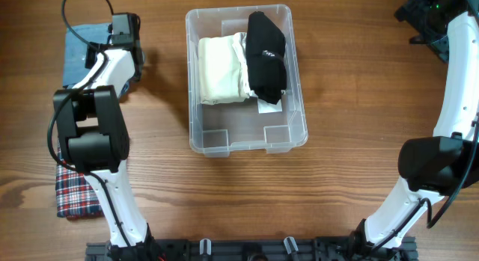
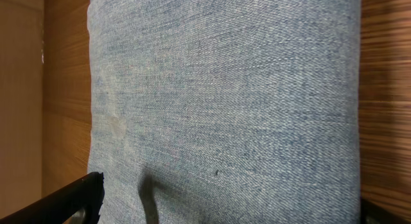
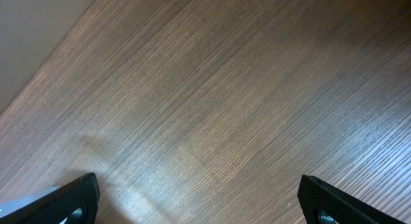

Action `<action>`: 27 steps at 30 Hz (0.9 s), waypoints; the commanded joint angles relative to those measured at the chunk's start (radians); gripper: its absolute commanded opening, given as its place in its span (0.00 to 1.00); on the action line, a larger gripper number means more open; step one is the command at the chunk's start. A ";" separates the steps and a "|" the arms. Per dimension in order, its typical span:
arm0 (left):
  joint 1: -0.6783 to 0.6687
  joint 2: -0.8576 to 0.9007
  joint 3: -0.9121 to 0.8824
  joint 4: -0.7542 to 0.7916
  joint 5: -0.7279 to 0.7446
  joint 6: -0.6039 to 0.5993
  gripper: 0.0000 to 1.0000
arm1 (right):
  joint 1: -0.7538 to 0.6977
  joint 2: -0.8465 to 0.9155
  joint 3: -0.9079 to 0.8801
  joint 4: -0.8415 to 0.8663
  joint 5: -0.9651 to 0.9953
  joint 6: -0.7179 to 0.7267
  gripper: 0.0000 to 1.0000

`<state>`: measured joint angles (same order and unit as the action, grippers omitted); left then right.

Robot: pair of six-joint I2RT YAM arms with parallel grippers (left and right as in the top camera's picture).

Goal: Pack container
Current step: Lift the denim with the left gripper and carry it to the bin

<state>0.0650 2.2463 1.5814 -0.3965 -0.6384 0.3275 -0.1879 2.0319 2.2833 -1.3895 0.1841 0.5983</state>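
Left gripper (image 2: 225, 210): jaws spread wide, close over a folded denim cloth (image 2: 225, 89) at the table's far left; right gripper (image 3: 200, 201): jaws likewise spread, empty, over bare table (image 3: 225, 89) at the far right. Container (image 1: 191, 81): clear plastic bin at mid-table, between the grippers and well apart from both, holding a cream cloth (image 1: 221, 70) and a black garment (image 1: 266, 55) at its far end. Handling, as judged: light, stiff-walled, smooth, apt to slide if pushed; best taken by the rim.
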 commanded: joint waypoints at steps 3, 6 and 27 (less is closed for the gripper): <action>0.053 0.057 -0.012 -0.018 0.035 0.002 1.00 | 0.003 0.013 -0.004 0.002 0.003 0.004 1.00; 0.053 0.057 -0.012 -0.018 0.056 0.002 1.00 | 0.003 0.013 -0.004 0.002 0.003 0.004 1.00; 0.055 -0.144 -0.012 -0.025 -0.044 -0.211 0.04 | 0.003 0.013 -0.004 0.002 0.003 0.004 1.00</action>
<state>0.1032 2.2379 1.5776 -0.4194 -0.6262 0.2470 -0.1879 2.0319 2.2833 -1.3895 0.1841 0.5983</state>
